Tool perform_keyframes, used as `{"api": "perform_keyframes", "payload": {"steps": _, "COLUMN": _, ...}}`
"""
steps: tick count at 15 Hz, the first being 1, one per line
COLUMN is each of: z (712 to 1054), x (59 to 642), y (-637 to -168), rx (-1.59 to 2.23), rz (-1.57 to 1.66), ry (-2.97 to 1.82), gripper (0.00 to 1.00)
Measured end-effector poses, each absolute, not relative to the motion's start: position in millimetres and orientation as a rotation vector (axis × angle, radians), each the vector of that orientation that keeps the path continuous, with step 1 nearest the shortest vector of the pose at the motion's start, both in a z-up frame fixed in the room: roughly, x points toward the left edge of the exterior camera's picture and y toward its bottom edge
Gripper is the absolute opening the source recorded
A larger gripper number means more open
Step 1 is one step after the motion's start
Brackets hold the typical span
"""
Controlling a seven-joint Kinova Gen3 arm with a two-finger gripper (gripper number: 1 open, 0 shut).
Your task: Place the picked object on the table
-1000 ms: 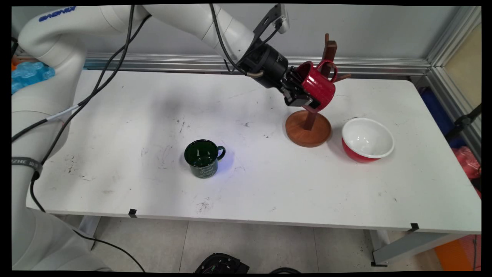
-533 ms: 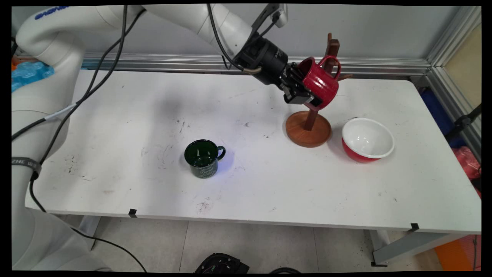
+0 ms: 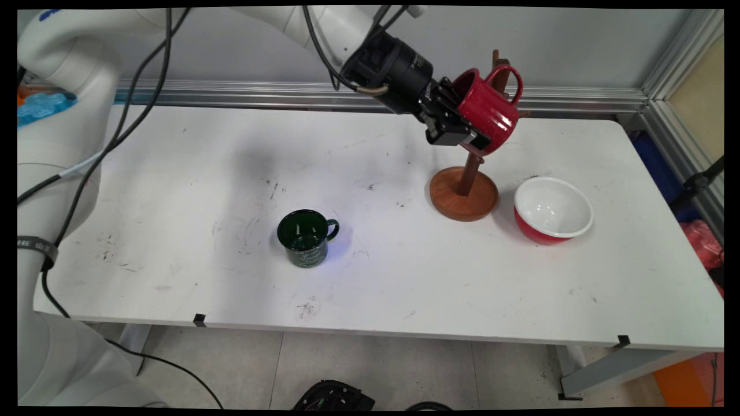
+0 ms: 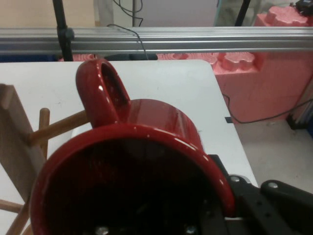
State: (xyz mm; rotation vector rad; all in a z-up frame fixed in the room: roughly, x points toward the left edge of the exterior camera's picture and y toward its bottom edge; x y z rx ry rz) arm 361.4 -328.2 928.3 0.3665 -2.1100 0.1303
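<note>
- A red mug (image 4: pixel 146 161) is seen close up, mouth toward the camera, handle raised.
- A wooden rack (image 4: pixel 19 142) with pegs is seen at left, beside the mug.
- A white table (image 4: pixel 171 83) lies behind.

Overhead table view; close hand view.

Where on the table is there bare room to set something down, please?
Free: the wide stretch left of the green mug, and the near strip in front of the red bowl. Crowded: the far right, where the tool holds the red mug by the wooden stand.
</note>
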Motion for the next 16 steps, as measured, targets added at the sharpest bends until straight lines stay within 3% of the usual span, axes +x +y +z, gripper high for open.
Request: {"api": "perform_keyframes", "payload": {"steps": 16, "z": 966.4, "x": 418.7, "y": -276.6, "rx": 0.264, "rz": 0.27, "ry": -2.301, "gripper": 0.0}}
